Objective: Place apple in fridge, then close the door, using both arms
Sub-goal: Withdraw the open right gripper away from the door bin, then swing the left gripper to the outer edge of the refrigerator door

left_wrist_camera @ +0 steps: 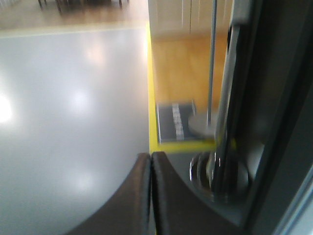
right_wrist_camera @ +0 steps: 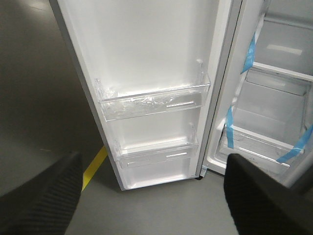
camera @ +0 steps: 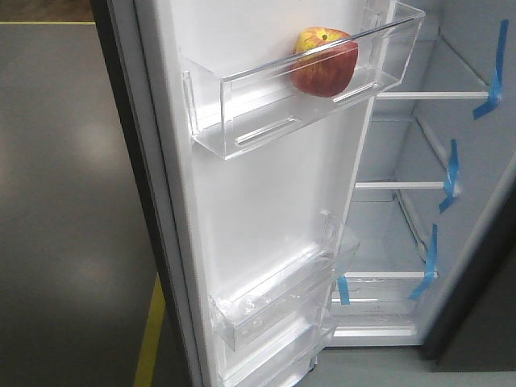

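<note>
The jaws of my left gripper (left_wrist_camera: 151,161) are pressed together, finger against finger, with nothing between them. Just to the right of them stands a dark upright edge (left_wrist_camera: 274,122) with a round metal part (left_wrist_camera: 215,176) at its foot; the picture is too blurred for me to tell what it belongs to. Beyond the tips lies glossy grey floor (left_wrist_camera: 73,122), bordered by a yellow line (left_wrist_camera: 150,88).

The jaws of my right gripper (right_wrist_camera: 154,161) stand wide apart and hold nothing. Straight ahead, between the two fingers (right_wrist_camera: 44,196), I see the white inner side of the door (right_wrist_camera: 146,49), open, with two clear lower bins (right_wrist_camera: 151,100), one above the other. To the right of the jaws is the fridge (right_wrist_camera: 279,98), with a white inside, shelves and strips of blue tape (right_wrist_camera: 250,51).

In the front view the apple (camera: 325,63) sits in the upper bin (camera: 242,105) of the door, towards the end of the bin nearest the fridge's inside. It is red with a yellow top, and it rests behind the clear front wall of the bin.
</note>
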